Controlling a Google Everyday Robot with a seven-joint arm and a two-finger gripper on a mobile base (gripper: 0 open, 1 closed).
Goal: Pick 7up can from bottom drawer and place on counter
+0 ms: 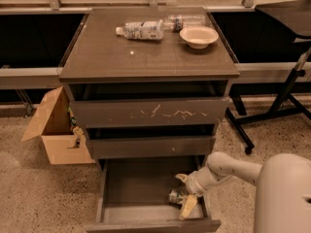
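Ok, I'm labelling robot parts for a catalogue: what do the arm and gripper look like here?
The arm is smooth, rounded white tubing with a bulbous wrist joint, growing from a large rounded white body at lower right. The gripper, down in the open bottom drawer, is pale cream-yellow, duller than the arm. No cables or markings show.

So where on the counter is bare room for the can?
The counter is bare across its front half and back-left corner, bordered by the two water bottles and the bowl. The back right is crowded. The tool is in the bottom drawer, at the 7up can.
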